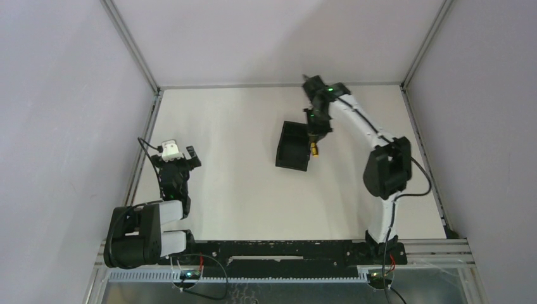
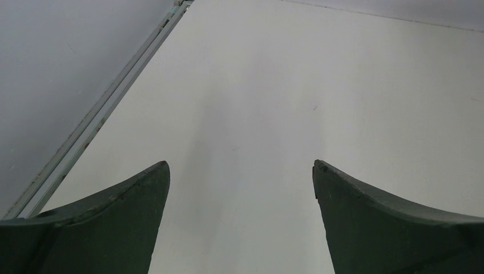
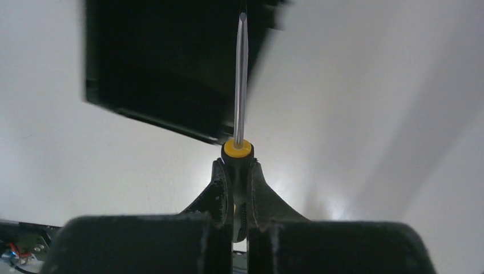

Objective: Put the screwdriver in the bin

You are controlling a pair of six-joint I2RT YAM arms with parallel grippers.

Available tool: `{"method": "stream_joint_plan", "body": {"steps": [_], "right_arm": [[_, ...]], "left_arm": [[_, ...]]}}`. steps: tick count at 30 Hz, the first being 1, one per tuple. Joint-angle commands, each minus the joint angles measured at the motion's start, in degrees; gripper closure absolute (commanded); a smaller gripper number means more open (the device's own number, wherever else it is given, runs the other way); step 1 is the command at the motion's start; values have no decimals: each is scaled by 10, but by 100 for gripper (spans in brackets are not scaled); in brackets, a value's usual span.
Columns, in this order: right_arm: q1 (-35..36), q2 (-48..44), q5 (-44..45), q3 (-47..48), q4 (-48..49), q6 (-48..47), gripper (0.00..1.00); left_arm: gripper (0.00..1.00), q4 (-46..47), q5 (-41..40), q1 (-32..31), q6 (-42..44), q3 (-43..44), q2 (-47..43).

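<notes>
White tabletop (image 1: 240,190) holds the bin (image 3: 160,63) just left of the right gripper (image 3: 237,171) — jaws pinching the screwdriver (image 3: 241,85), shaft pointing ahead beside the bin's wall (left gripper (image 2: 241,165) distant, jaws spread).

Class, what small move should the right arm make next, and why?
Probably carry the right gripper leftward over the bin: it grips the screwdriver by the handle, which sits beside the bin's right wall, not clearly above the opening.

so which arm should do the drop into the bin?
Right. The right hand is shut on the screwdriver at the edge of the bin. The left hand is open, holds nothing, and sits far from the bin.
</notes>
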Motion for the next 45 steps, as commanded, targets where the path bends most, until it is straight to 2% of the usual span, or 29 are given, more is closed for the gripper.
{"method": "stream_joint_plan", "body": {"steps": [1,6,16,17,20,22,25,32,34,35,36,37,45], "right_arm": [[55,58,1,84,28,9,100],[82,131,-3,148,15,-4,100],[87,171,30,118,62,-19,100],[87,175,32,119,64,-19,96],[87,183,34,118,65,-18,72],[87,179,36,118,66,-16,62],[88,162,42,118,69,-15,56],[91,83,52,112,73,-12,55],[91,43,52,92,88,-13,51],[91,14,53,78,98,-14,39],[91,-3,52,60,110,-17,11],[91,-39,51,39,125,-20,2],[54,-285,9,-243,325,-18,0]], "left_arm": [[0,19,-1,-3,10,25,-1],[0,19,-2,-3,10,25,-1],[0,19,-2,-3,11,25,-1],[0,19,-2,-3,10,25,-1],[0,19,-1,-3,10,25,-1],[0,19,-1,-3,10,25,-1],[0,19,-2,-3,10,25,-1],[0,19,-2,-3,10,25,-1],[0,19,-1,-3,10,25,-1],[0,19,-1,-3,10,25,-1],[0,19,-2,-3,10,25,-1],[0,19,-2,-3,9,25,-1],[0,19,-2,-3,10,25,-1]]}}
